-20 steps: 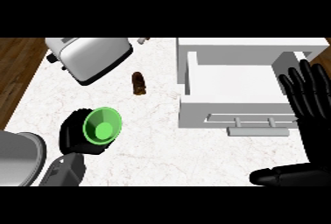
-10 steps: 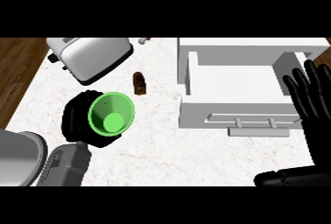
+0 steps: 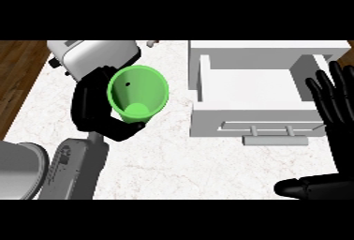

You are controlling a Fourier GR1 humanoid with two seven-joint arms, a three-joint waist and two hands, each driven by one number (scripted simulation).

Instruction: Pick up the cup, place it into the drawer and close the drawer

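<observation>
The grey left forearm (image 3: 72,171) comes in from the view's 7 o'clock edge and runs toward 12 o'clock. Its black left hand (image 3: 90,110) sits at about 9 o'clock in the view, fingers and thumb curled round a green plastic cup (image 3: 138,91) held on the hand's 2 o'clock side. The black right hand (image 3: 336,108) rests at the 3 o'clock edge, fingers straight and spread, pointing to 12 o'clock. Its thumb (image 3: 311,187) lies toward 9 o'clock, near the 5 o'clock corner.
</observation>
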